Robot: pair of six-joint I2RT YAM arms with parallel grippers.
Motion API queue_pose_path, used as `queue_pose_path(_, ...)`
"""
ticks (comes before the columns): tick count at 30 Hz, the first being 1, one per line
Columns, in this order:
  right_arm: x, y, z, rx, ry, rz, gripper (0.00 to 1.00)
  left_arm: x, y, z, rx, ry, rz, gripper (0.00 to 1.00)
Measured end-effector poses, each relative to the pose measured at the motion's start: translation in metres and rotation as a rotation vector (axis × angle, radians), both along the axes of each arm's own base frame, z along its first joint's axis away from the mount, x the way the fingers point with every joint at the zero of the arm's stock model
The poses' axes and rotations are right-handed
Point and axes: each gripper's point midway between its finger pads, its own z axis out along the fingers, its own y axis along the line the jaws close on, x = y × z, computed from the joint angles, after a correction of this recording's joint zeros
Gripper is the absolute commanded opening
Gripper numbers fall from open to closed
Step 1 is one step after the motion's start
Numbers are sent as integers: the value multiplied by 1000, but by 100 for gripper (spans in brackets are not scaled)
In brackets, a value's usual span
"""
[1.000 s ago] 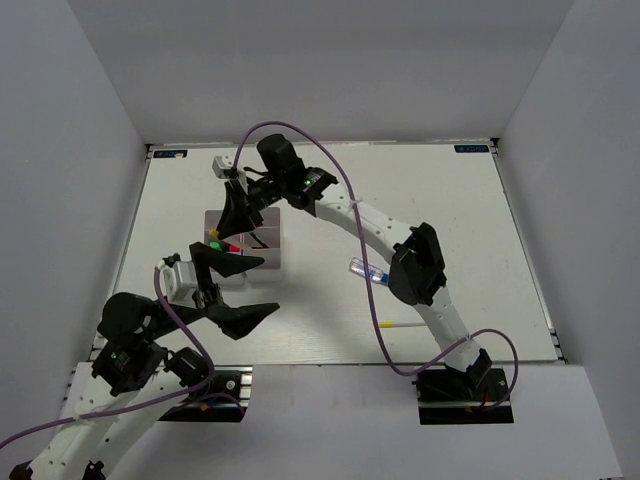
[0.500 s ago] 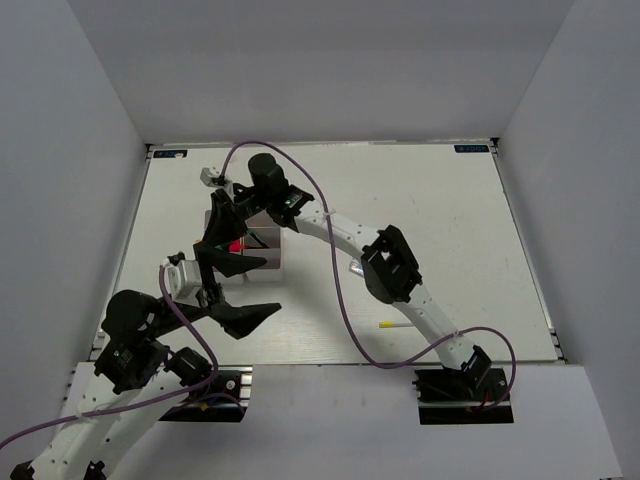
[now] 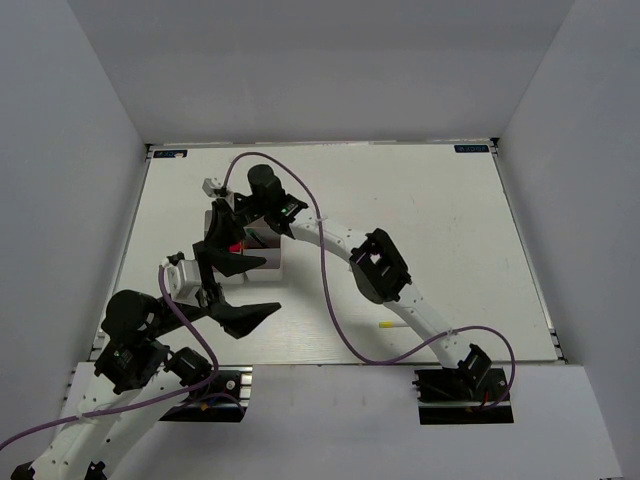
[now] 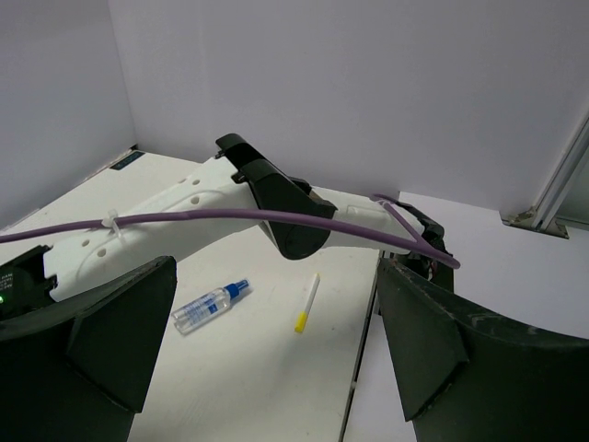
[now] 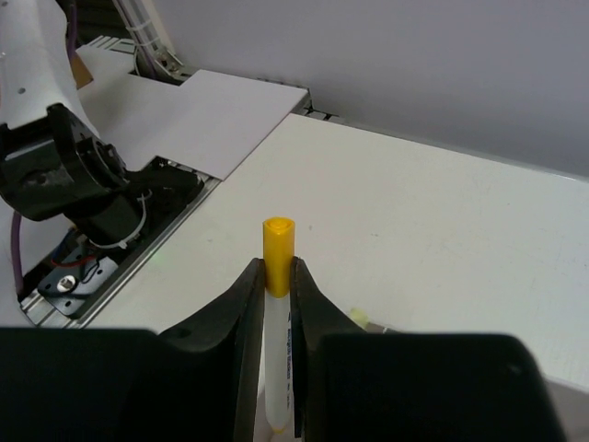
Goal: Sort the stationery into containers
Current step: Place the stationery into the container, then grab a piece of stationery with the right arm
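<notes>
Holding a white marker with a yellow cap (image 5: 278, 241), the right claw (image 5: 276, 272) is closed tight on the marker's body. The yellow cap sticks out past the fingertips. Seen from above, this claw hangs over the white bins (image 3: 266, 262), which sit near the left edge of the table (image 3: 450, 220). The right arm (image 3: 330, 240) reaches all the way across from the near edge to get there.

A red thing (image 3: 237, 245) shows inside one bin. The claws hide most of the bins, so I cannot tell what else is in them.

The left claw (image 3: 240, 290) is spread wide and holds nothing. It hangs just on the near side of the bins, and one of its fingers reaches over their near side.

Two things lie loose on the table. A second yellow-capped marker (image 4: 307, 302) lies close to the near edge, about halfway along it. A clear tube with a blue top (image 4: 210, 307) lies near that marker, a bit farther from the near edge. The right arm passes over the tube and hides it from above.
</notes>
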Motion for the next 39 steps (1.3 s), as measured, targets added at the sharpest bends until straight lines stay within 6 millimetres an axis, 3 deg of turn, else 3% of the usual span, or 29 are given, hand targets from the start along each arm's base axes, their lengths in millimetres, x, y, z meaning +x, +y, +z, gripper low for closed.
queue_pose_path(1,1,0,-4,0,-3,0,19,0,0,0,0,0,0,100)
queue_pose_path(5,4,1,-15,-2,-14,-3,42,0,0,0,0,0,0,100)
queue_pose_path(8,6,1,-17,-2,-26,-7,52,1,1,0,0,0,6,100)
queue_pose_path(13,10,0,-15,7,-49,-13,52,2,1,0,1,0,10,100)
queue_pose_path(17,15,-3,-12,3,-68,-19,41,4,0,-1,4,6,11,98)
queue_pose_path(18,17,-5,-11,-4,-70,-27,33,4,0,-2,5,8,11,96)
queue_pose_path(21,31,-13,2,-31,-90,-92,20,9,-4,-5,15,30,10,82)
queue_pose_path(23,46,-25,20,-55,-115,-169,18,15,-8,-10,29,59,7,67)
queue_pose_path(27,83,-77,59,-130,-152,-376,18,30,-22,-30,85,140,-13,42)
queue_pose_path(30,109,-143,79,-207,-168,-556,33,44,-33,-47,133,215,-21,30)
queue_pose_path(31,115,-164,79,-240,-171,-613,41,49,-36,-51,149,238,-19,27)
queue_pose_path(33,126,-211,76,-310,-185,-725,47,60,-41,-58,176,280,-3,17)
queue_pose_path(34,129,-231,71,-350,-191,-772,49,67,-42,-60,186,303,19,17)
queue_pose_path(35,128,-251,63,-391,-206,-812,51,74,-43,-63,199,324,42,19)
queue_pose_path(37,117,-287,45,-482,-232,-858,51,90,-43,-70,228,367,113,43)
queue_pose_path(39,90,-319,23,-574,-265,-863,51,107,-42,-78,258,417,182,71)
